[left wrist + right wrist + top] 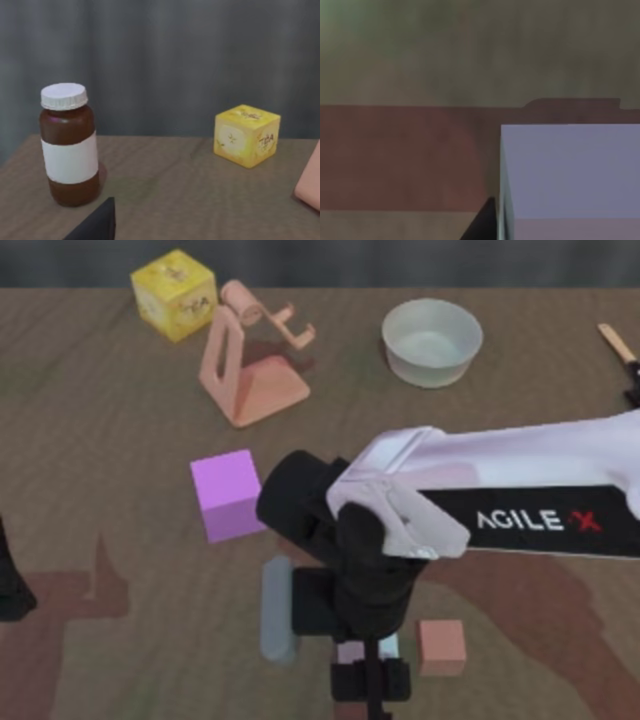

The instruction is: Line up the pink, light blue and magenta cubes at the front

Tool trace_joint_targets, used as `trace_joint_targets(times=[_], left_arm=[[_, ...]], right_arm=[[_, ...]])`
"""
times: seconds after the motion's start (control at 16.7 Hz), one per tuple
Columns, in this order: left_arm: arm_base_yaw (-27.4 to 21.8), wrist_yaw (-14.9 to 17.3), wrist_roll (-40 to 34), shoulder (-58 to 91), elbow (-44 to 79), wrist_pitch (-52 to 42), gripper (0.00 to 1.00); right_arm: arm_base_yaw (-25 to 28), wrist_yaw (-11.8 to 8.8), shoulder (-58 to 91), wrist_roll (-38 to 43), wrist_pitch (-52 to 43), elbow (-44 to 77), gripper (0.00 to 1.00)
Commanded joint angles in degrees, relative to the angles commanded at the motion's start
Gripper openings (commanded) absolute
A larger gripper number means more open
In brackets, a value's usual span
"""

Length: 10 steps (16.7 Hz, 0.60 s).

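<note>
The right gripper (368, 665) hangs low over the front of the desk (120, 490), closed on the light blue cube (570, 172), whose pale faces show at either side of its fingers in the top view and fill much of the right wrist view. Just right of the gripper, the pink cube (441, 646) sits on the desk. Behind and to the gripper's left rests the magenta cube (229, 494). Farther back stand a salmon-pink stand (250, 365), a yellow printed cube (174, 294) and a pale bowl (432, 341). The left arm (10, 580) is parked at the desk's left edge; whether its gripper is open cannot be told.
</note>
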Motion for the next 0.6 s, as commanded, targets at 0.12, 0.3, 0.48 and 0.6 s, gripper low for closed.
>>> trace_joint_targets(times=[0.12,0.3,0.48,0.6], left_arm=[[0.0,0.0,0.0,0.0,0.0,0.0,1.00],[0.0,0.0,0.0,0.0,0.0,0.0,1.00],[0.0,0.0,0.0,0.0,0.0,0.0,1.00],[0.0,0.0,0.0,0.0,0.0,0.0,1.00]], right_arm=[[0.0,0.0,0.0,0.0,0.0,0.0,0.98],[0.0,0.0,0.0,0.0,0.0,0.0,1.00],[0.0,0.0,0.0,0.0,0.0,0.0,1.00],[0.0,0.0,0.0,0.0,0.0,0.0,1.00]])
